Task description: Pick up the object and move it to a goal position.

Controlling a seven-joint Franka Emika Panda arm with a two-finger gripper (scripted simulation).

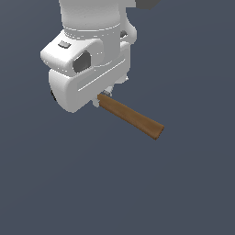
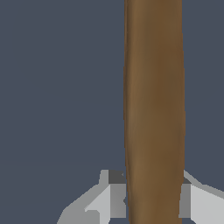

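Carrying step in hand, by the look of it: jaws of the gripper (image 2: pixel 153 197) clenched on the hammer (image 1: pixel 131 117), one pale finger pressed against each flank of the brown wooden handle in the wrist view. Hammer held under the white wrist housing (image 1: pixel 87 73), handle poking out from beneath it toward the exterior view's right and sloping slightly downward. No claw head visible in either view; hidden behind the housing, presumably. Handle straight, smooth, mid-brown with faint grain, blunt at its free end, and narrower than the housing above it. Nothing but flat slate-blue ground around the hammer; whether it hangs clear of that surface or rests on it cannot be told. No goal marker in sight. Next move likely calls for a steady transfer with the grip kept firm, since the long free end could swing.
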